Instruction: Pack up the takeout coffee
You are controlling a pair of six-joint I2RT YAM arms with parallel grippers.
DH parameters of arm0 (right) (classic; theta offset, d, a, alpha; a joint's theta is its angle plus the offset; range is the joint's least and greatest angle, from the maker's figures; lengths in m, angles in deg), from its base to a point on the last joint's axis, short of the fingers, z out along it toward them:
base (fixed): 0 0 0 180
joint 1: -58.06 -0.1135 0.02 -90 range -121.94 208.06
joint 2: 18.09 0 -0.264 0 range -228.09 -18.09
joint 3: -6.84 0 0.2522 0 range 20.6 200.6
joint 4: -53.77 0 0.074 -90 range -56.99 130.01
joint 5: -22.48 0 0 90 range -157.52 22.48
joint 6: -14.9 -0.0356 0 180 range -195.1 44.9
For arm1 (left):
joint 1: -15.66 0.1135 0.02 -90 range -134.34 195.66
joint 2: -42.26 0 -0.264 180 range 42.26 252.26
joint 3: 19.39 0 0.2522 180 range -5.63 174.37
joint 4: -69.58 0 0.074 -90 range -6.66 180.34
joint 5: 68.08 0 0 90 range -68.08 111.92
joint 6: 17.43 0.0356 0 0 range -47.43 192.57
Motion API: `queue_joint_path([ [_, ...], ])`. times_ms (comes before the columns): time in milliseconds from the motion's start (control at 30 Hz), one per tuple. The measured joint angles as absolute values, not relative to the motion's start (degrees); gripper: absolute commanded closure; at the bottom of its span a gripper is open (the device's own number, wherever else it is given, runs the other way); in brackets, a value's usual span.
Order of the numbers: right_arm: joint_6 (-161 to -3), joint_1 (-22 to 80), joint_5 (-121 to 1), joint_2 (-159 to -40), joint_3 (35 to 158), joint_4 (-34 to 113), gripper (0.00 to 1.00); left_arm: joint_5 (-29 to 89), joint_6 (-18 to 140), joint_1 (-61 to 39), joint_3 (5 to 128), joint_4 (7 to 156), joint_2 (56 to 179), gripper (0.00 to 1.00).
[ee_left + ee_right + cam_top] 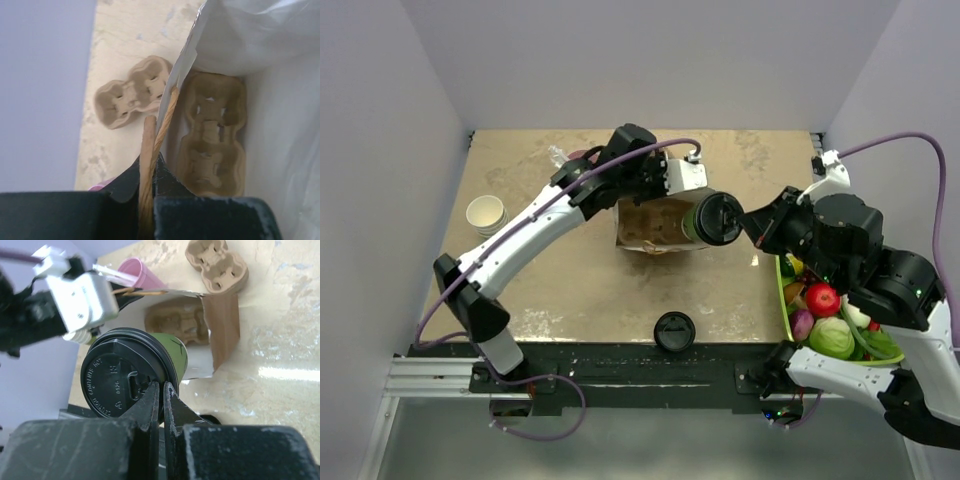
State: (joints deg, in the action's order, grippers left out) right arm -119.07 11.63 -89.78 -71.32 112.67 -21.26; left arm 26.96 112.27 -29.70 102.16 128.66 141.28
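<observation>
Scuffed tan tabletop (580,290), lilac walls (380,150), takeout coffee (718,218) beside bag (655,228)

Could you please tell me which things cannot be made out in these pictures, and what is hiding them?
- Top view: the left arm covers the left hand and the handle of the bag.
- Right wrist view: the lid hides the base of the coffee cup, so its depth in the bag is unclear.
- Left wrist view: the coffee cup does not show.
- Top view: the right arm covers part of the bowl.
</observation>
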Motion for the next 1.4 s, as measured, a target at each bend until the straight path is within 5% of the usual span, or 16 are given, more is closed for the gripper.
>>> queue_joint_path([
  [567,-117.28,11.63,-91.35,-67.47,93.81,-4.92,1.00,4.67,105.95,-34.31,74.97,107.54,128.85,1.00],
  [1400,-109.58,11.63,-85.78,-47.56,79.34,-0.13,1.00,4.84,89.78,-44.26,76.11,109.16,129.28,1.00],
])
